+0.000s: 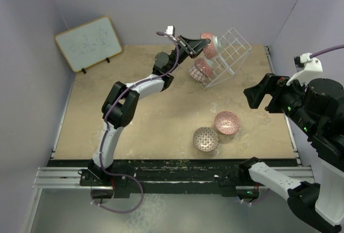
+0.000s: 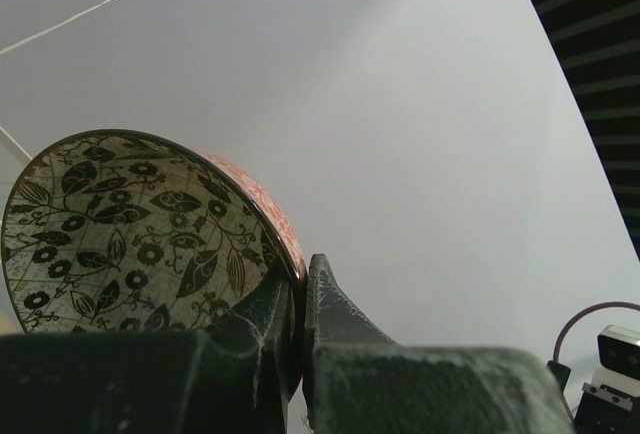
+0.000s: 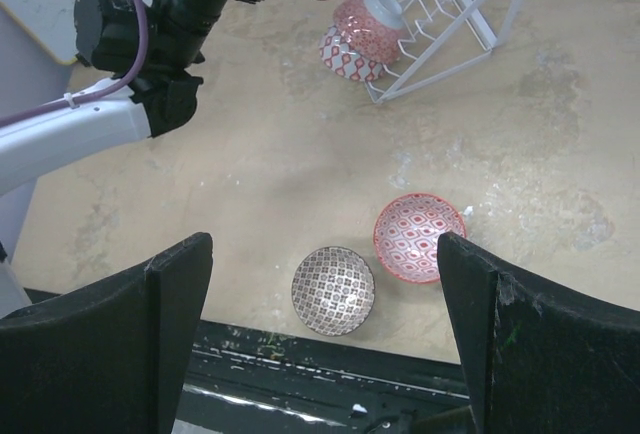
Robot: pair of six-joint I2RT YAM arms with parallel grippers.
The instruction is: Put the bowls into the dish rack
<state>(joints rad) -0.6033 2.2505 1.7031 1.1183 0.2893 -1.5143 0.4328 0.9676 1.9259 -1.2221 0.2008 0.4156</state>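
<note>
Overhead view took in the whole station. The beige, scuffed tabletop point(image 1: 161, 104) was the largest thing. On it at the back, right of centre, stood the tilted white wire dish rack point(image 1: 228, 56), thin rods in square cells. The wood-framed whiteboard point(image 1: 88, 42) leaned at far left.

The left arm reached across to the rack's upper left edge. There the left gripper point(image 2: 300, 279) held the floral bowl point(image 2: 130, 219) off the table and tipped on its side. Contact between bowl and rack could not be told.

Only the left wrist view showed the grip and the bowl's inside. The worn black fingers were pinched on the rim, one inside and one outside. The interior was glazed cream with black leaf-and-flower print, the outer wall red.

The right wrist and overhead views gave the other patterns.
- Red bowl with a grey-white foot point(image 3: 365, 24): in the rack's low corner.
- Red-and-white lattice bowl point(image 3: 345, 54): touching it from below. Could not tell whether it sat within the wires.
- Pink teardrop-print bowl point(image 3: 420, 237) and brownish-grey lattice bowl point(image 3: 333, 290): upright side by side on the near tabletop, well apart from the rack.

The right gripper point(image 3: 325, 242) hung above those two, fingers wide apart, holding nothing.
</note>
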